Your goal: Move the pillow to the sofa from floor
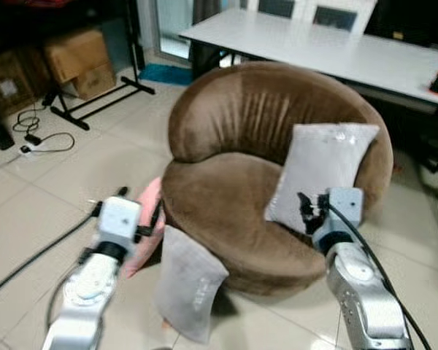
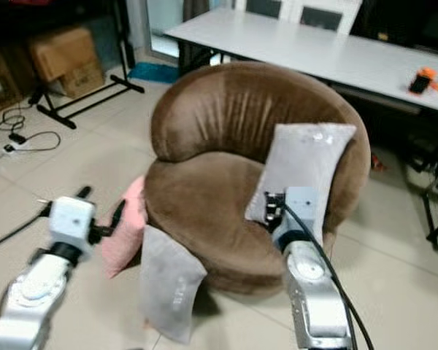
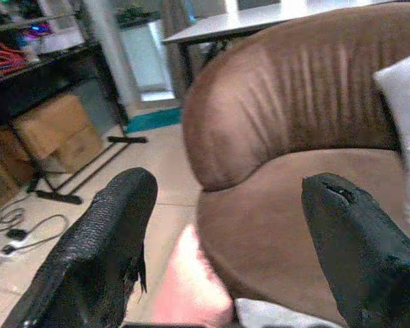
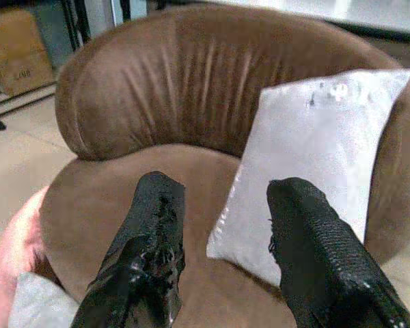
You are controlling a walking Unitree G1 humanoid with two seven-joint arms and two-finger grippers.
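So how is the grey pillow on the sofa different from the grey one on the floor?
The grey pillow on the sofa sits up on the seat, leaning against the brown sofa backrest. The grey pillow on the floor stands on the tiles, propped against the sofa's front, beside a pink pillow. Both are grey and rectangular.

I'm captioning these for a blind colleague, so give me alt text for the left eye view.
A round brown sofa holds one grey pillow leaning on its backrest, while another grey pillow and a pink pillow lean against its base on the tiled floor. The left gripper and right gripper reach forward, both open.
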